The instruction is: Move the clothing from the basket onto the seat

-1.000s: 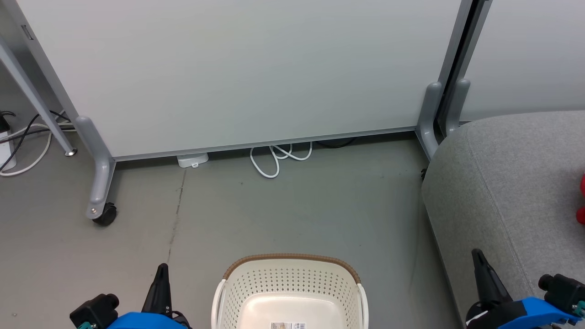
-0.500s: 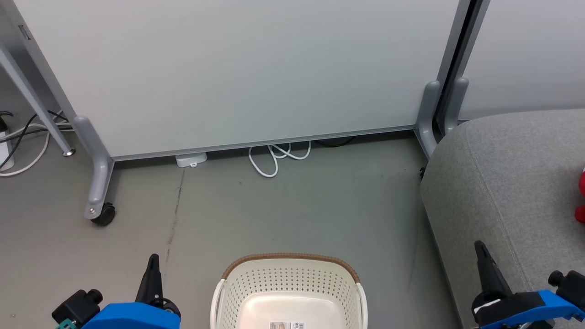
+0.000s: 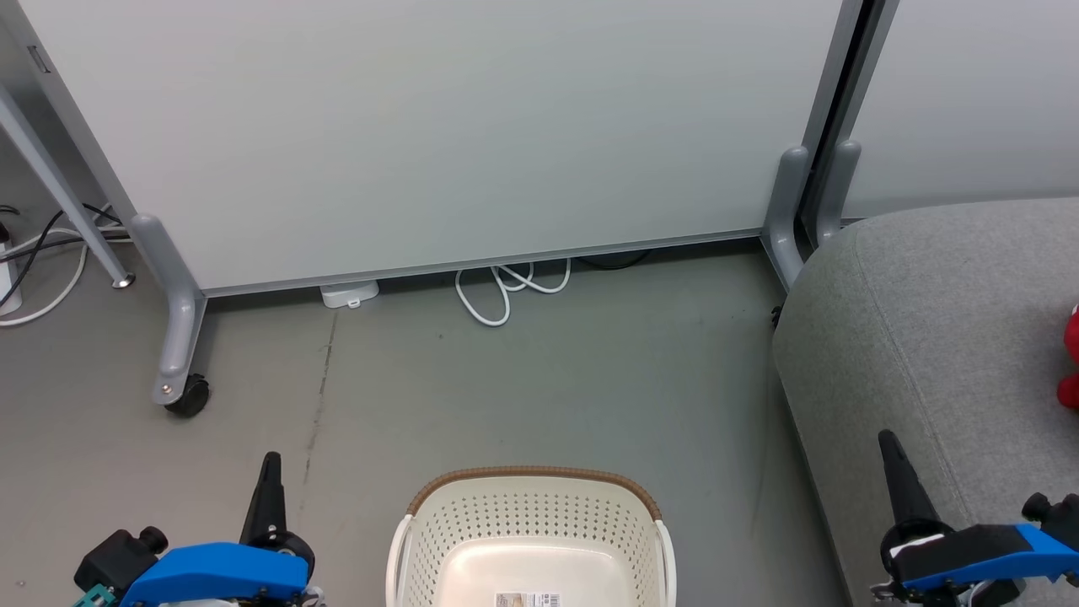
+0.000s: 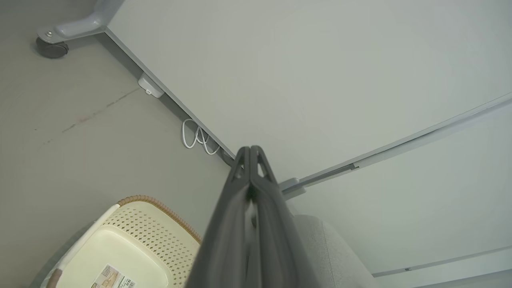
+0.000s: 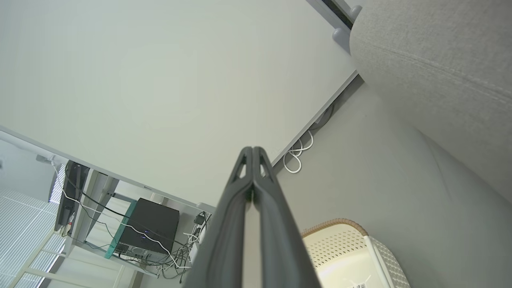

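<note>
The cream basket (image 3: 531, 506) with its brown rim band stands on the floor at bottom centre; its bottom shows a label and no clothes. It also appears as the basket (image 4: 132, 224) and the basket (image 5: 352, 244) in the wrist views. A bit of red clothing (image 3: 1070, 358) lies on the grey seat (image 3: 944, 337) at the right edge. My left gripper (image 3: 271, 462) is shut and empty, left of the basket. My right gripper (image 3: 887, 440) is shut and empty over the seat's front edge. Both pairs of fingertips meet in the wrist views, left gripper (image 4: 250, 149), right gripper (image 5: 253, 149).
A pale partition panel (image 3: 438, 126) on castered grey feet (image 3: 173, 337) stands behind the basket. A white cable loop (image 3: 506, 291) and a small white box (image 3: 349, 295) lie at its base. More cables (image 3: 34, 261) trail at far left. Bare grey floor lies between basket and partition.
Both arms have risen slightly and spread outward in the head view. The view itself has shifted slightly. Basket, seat and clothing stay put.
</note>
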Robot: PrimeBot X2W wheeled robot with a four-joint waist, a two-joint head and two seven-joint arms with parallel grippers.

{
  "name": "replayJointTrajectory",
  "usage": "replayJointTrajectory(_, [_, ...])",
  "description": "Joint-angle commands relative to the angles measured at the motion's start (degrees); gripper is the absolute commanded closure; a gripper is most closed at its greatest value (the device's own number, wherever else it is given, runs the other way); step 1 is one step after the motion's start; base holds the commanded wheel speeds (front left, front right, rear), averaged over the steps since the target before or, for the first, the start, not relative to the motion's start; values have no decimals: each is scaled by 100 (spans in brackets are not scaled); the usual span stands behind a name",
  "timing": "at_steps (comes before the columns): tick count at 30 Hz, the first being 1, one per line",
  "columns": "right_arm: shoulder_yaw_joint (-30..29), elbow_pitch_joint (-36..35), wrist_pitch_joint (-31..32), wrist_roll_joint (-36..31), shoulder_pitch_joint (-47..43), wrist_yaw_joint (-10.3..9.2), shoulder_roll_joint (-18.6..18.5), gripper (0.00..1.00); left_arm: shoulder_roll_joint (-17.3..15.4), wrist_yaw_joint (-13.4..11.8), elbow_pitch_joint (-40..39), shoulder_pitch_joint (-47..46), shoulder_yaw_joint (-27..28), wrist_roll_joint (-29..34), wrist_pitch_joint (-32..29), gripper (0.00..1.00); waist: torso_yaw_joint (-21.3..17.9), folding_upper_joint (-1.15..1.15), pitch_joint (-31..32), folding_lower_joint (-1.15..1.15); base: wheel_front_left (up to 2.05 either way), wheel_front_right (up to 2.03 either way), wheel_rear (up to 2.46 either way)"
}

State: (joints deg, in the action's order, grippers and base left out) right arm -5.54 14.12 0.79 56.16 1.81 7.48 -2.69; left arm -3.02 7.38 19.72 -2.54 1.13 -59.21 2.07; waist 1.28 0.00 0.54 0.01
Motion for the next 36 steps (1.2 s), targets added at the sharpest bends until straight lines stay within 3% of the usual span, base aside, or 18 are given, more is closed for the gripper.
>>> replayJointTrajectory(1, [-11,-57,26,147,131,2,-24,100,-4,9,-94,-150,44,-129,-32,100,-2,0,-1,0,0,0,0])
replayJointTrajectory(36, [-68,-35,362,2193,331,3,-29,100,8,15,-388,-298,344,-2005,-531,100,-67,0,-37,-1,0,0,0])
